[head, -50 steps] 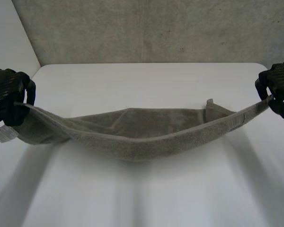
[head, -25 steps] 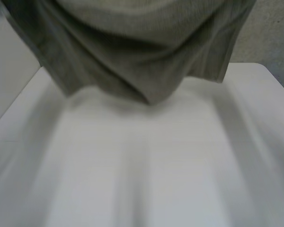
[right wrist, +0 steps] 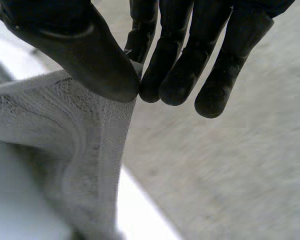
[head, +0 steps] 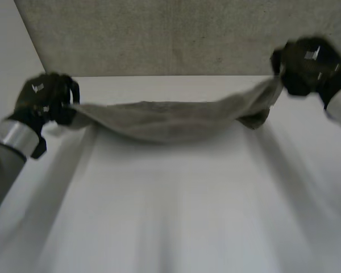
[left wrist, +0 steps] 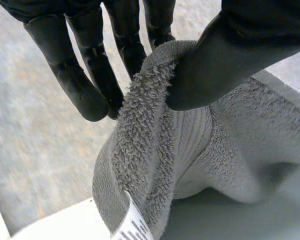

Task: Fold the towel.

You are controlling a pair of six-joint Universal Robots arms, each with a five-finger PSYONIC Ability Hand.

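The white table [head: 170, 216] lies under both arms, and the towel [head: 165, 120] is strung between the two hands as a bunched, sagging band. Its low middle is near the tabletop, though whether it touches I cannot tell. A second ago the same towel hung slack much nearer the robot, with the hands drawn back and wide apart. Half a second ago it was flung up in front of the head camera. Now both hands have reached out toward the far edge, carrying it with them. I judge this a swing to lay the cloth out, so the folding proper has not begun. The left hand [head: 45, 96] pinches one end of the towel, its thumb pressing the bunched edge against the fingers [left wrist: 87, 82]. The right hand [head: 307, 60] pinches the other end in the same way, between thumb and fingertips. A small printed label [left wrist: 132, 229] hangs from the towel just below the left hand's grip.
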